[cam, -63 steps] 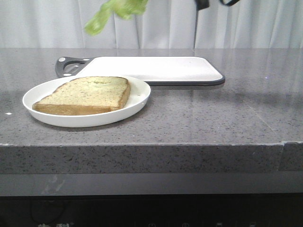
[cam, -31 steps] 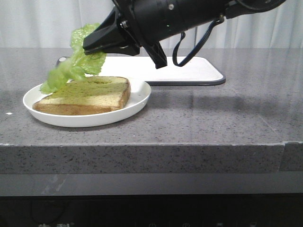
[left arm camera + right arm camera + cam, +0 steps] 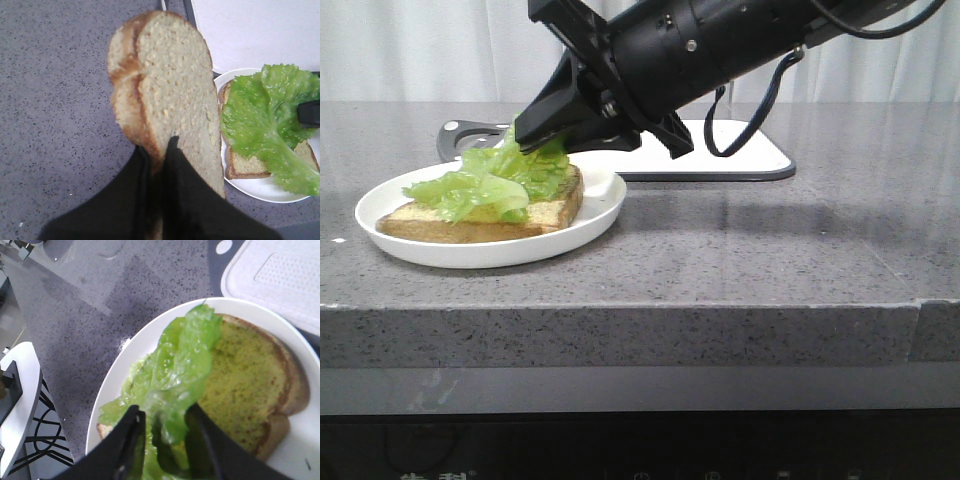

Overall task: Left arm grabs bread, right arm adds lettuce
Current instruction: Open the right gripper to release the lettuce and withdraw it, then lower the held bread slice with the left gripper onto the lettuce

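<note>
The right gripper (image 3: 162, 440) is letting go of the lettuce (image 3: 495, 180), which drapes over the bread slice on the plate (image 3: 585, 225) near the counter's front-left edge; if the leaf clings as the fingers part, it could drag off. The left gripper (image 3: 159, 150) pinches the bread (image 3: 170, 95) by one edge in the air, where it may tilt or slip. The counter (image 3: 770, 250) is speckled grey stone, with a white cutting board (image 3: 740, 150) behind and pale curtains (image 3: 420, 50) beyond.

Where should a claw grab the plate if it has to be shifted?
Take the plate by its bare rim on the side facing the cutting board, coming from above with one finger inside and one outside. The rim there is raised and thin, and free of the bread and lettuce, which cover the other half.
</note>
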You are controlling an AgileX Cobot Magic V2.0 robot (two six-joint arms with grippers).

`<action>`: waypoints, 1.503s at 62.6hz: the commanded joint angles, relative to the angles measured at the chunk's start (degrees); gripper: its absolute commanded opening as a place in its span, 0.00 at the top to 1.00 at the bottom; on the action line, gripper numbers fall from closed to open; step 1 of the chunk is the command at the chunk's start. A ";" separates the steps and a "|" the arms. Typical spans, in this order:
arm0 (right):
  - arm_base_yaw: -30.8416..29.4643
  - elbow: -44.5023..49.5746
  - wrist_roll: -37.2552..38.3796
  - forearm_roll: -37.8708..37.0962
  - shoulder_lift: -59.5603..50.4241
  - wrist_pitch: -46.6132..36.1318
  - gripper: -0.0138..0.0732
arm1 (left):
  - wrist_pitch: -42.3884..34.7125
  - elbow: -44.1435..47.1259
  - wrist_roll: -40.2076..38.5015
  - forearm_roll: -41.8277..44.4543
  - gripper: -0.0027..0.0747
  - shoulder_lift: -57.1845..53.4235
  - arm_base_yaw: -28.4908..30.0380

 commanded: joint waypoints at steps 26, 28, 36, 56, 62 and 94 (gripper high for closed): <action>-2.77 -1.43 15.94 -29.30 -17.25 -4.74 0.41 | -3.79 -1.51 -0.37 -1.24 0.99 -0.71 0.08; -3.06 -1.43 19.30 -32.51 -18.92 -4.23 0.41 | -3.68 -1.51 -0.37 -1.24 0.99 -0.71 0.08; -3.33 -1.43 33.24 -48.14 -25.20 1.24 0.45 | -3.24 -1.51 -0.37 -5.10 0.99 -0.61 0.08; -3.33 -1.43 54.19 -72.52 -36.64 12.39 0.51 | 2.09 -1.51 16.21 -34.67 0.99 6.05 -0.02; -3.33 -1.43 54.19 -73.86 -38.06 12.30 0.51 | 4.40 -1.51 20.47 -41.69 0.99 10.32 -0.02; -3.33 3.73 54.19 -75.25 -37.98 7.67 0.51 | 15.99 -1.62 32.71 -60.26 0.99 31.89 -0.02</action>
